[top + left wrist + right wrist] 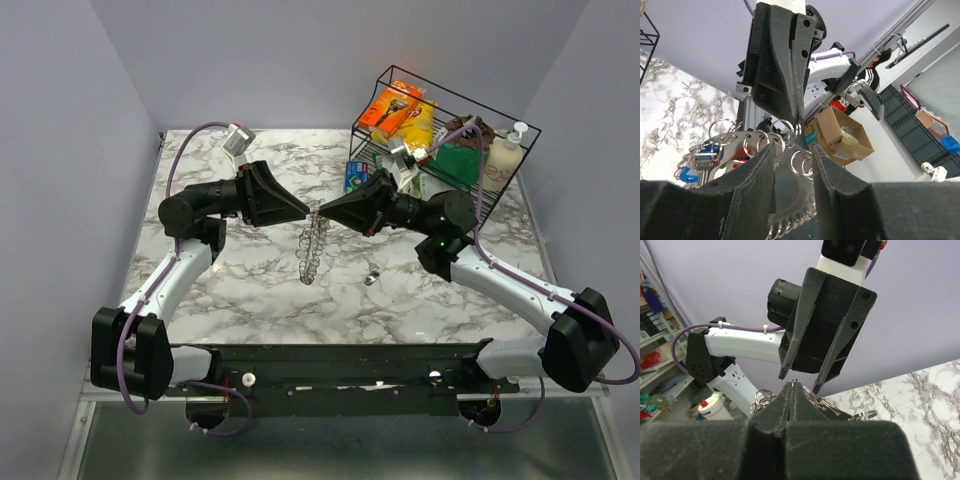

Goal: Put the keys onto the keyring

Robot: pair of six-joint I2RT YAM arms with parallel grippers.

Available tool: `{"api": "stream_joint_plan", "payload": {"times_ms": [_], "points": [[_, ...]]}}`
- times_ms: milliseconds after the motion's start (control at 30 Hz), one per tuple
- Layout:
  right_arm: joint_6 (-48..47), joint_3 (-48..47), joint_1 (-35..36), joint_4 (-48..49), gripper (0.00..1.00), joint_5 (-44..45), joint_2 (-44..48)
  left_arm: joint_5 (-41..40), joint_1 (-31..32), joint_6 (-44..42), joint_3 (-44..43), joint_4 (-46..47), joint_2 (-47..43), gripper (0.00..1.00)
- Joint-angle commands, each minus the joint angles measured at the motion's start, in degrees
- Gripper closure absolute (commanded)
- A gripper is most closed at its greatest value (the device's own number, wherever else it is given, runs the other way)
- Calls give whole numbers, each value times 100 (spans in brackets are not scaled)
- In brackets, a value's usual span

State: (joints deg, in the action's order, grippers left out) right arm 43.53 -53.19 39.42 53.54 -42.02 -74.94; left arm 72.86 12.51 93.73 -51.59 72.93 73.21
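The keyring (313, 250) hangs between both grippers above the middle of the table, its silver rings and keys fanning downward. My right gripper (326, 214) is shut on the ring's wire at the top; in the right wrist view (794, 386) two thin wire ends poke out of its closed tips. My left gripper (304, 212) faces it, open, its fingers (790, 350) straddling the right gripper's tip. In the left wrist view the left gripper (793, 147) has the keyring (755, 142) between its spread fingers, with blue key heads (688, 173) at the left. One small loose key (372, 277) lies on the table.
A black wire rack (520, 125) at the back right holds an orange box (395, 105), a white pump bottle (505, 155) and other packets. A blue box (357, 177) stands beside it. The marble table (250, 310) ends at a black rail in front.
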Motion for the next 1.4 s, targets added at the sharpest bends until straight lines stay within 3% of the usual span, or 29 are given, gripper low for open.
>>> {"api": "stream_joint_plan", "payload": {"times_ms": [0, 267, 567, 767, 900, 967, 1200, 1367], "points": [[-37, -148, 22, 271, 99, 62, 76, 0, 23, 347, -132, 2305, -79, 57], [24, -174, 22, 324, 99, 80, -12, 106, 76, 129, -79, 2104, -149, 61], [24, -174, 22, 306, 99, 97, -30, 123, 199, -1206, -17, 479, -492, 69], [42, -165, 22, 333, 99, 115, -47, 114, 339, -3139, -131, -1927, -887, 74], [51, -165, 31, 341, 99, 106, -65, -87, 444, -5002, -421, -4673, -1168, 76], [68, -165, 22, 359, 99, 98, -65, -184, 489, -5547, -606, -5208, -1212, 76], [103, -148, 22, 394, 99, 97, -83, -281, 568, -5559, -641, -5297, -1186, 73], [86, -122, 22, 394, 99, 106, -39, -395, 594, -5725, -703, -5499, -1151, 78]]}}
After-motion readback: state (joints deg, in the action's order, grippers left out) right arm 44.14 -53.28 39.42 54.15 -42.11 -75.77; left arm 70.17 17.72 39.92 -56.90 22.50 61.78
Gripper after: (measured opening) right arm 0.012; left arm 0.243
